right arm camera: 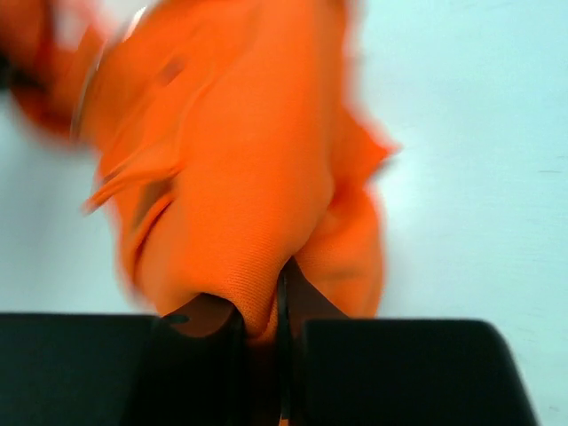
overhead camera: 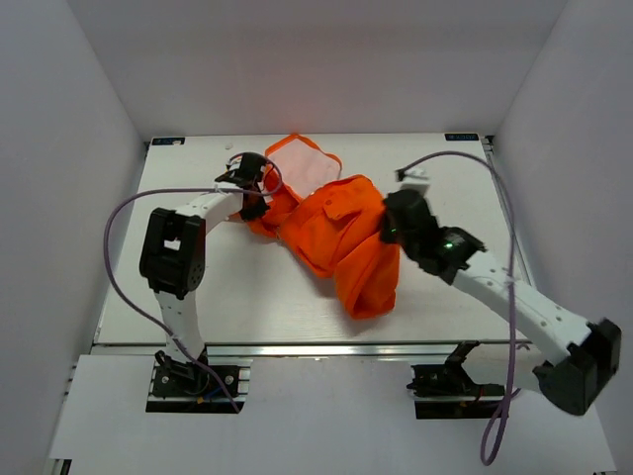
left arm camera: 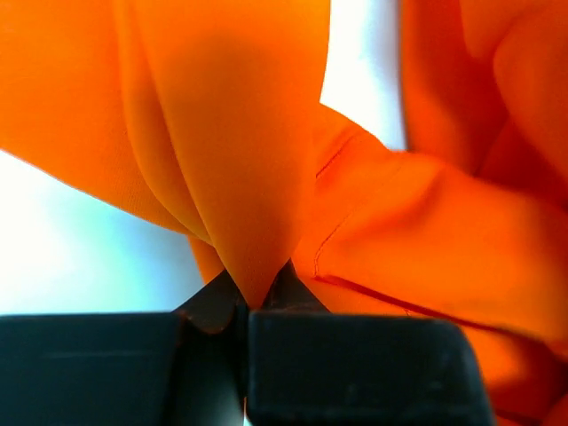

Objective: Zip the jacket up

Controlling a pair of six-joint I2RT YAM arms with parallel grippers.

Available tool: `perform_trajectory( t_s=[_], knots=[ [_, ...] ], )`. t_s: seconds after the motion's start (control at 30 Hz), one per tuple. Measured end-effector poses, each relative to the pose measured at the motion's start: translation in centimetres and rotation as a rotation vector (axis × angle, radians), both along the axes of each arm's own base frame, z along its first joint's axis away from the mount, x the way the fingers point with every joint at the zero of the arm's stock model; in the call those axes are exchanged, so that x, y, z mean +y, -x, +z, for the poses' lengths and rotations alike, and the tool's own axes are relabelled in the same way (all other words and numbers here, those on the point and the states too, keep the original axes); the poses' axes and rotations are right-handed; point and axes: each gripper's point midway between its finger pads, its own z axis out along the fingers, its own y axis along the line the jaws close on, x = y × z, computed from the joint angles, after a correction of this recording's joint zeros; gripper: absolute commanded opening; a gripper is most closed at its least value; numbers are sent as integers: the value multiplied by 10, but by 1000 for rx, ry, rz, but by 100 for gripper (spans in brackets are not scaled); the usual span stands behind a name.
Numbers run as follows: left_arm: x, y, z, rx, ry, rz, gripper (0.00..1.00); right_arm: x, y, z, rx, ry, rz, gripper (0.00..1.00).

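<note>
The bright orange jacket point(overhead camera: 341, 237) lies crumpled across the middle of the white table, with its pale inner lining point(overhead camera: 305, 165) turned up at the back. My left gripper point(overhead camera: 259, 196) is at the jacket's left end, shut on a fold of the orange fabric point(left arm camera: 240, 177). My right gripper point(overhead camera: 388, 226) is at the jacket's right side, shut on another bunched fold point(right arm camera: 257, 204). The zipper does not show clearly in any view.
The white table point(overhead camera: 198, 297) is boxed in by white walls at the left, back and right. Purple cables point(overhead camera: 124, 223) loop from both arms. A metal rail point(overhead camera: 326, 348) runs along the near edge.
</note>
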Motion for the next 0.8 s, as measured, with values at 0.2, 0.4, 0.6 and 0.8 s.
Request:
perform_trajectory(
  t_s=[0.2,0.4,0.6,0.8],
  knots=[
    [29,46,44,-61,-32,91,0,-137,-39,34,-76,-115,-395,0],
    [54,103,87,-176,30,233,0,-212,-50,-37,152,-176,-559,4],
    [69,159,62,-113,56,334,0,-222,-52,-90,325,-162,-562,63],
    [88,204,60,-89,41,403,22,-217,-64,-69,279,-154,-487,89]
  ],
)
